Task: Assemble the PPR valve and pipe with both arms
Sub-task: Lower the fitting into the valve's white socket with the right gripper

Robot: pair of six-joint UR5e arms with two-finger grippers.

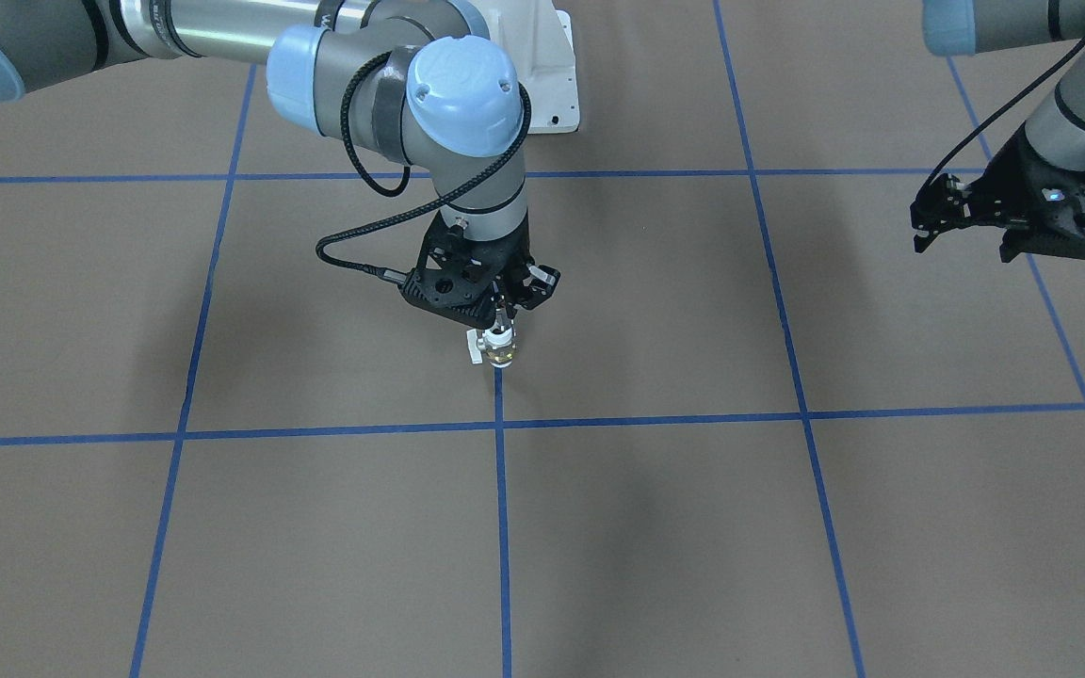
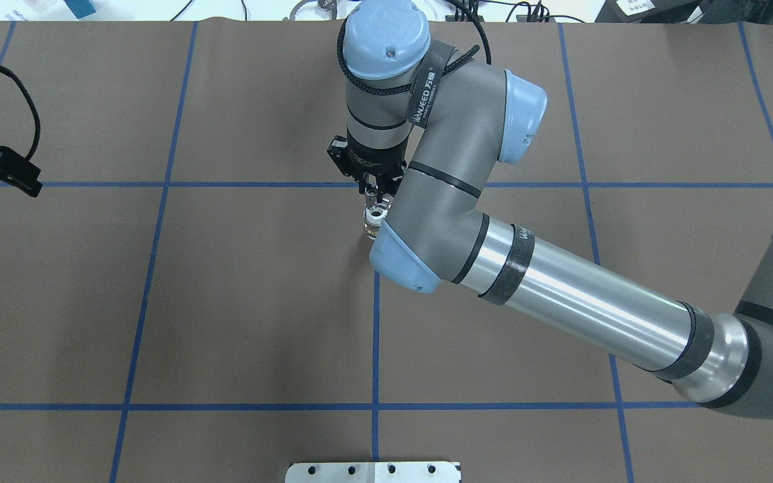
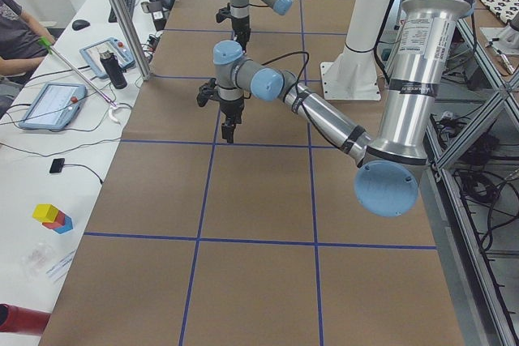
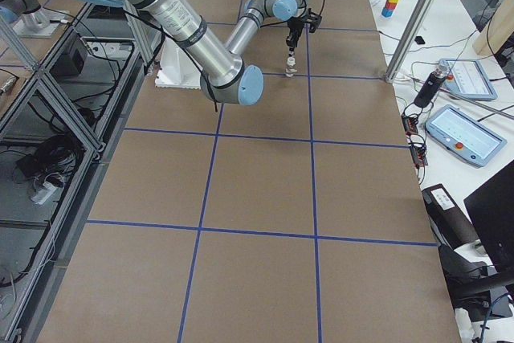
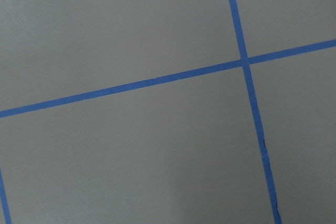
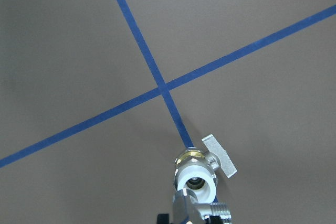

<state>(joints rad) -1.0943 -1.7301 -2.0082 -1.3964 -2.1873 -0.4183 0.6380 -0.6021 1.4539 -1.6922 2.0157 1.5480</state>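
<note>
My right gripper [image 1: 502,325] points down near the table's middle, shut on the silver-grey pipe, above the PPR valve [image 1: 501,350]. The valve is white with a brass middle and a flat white handle [image 6: 220,155], and it stands upright over a blue tape line. In the right wrist view its open white end [image 6: 197,178] faces the camera. The silver-grey pipe [image 6: 212,211] shows right beside that end at the bottom edge. Whether the valve touches the table I cannot tell. My left gripper [image 1: 964,247] hangs open and empty far off to the side, above bare table.
Blue tape lines [image 2: 374,335] grid the brown table. The white base pedestal [image 1: 557,80] stands behind the right arm. Along the operators' side are tablets [image 3: 50,104], an aluminium post [image 3: 122,18], coloured blocks [image 3: 53,216] and a seated person [image 3: 16,34].
</note>
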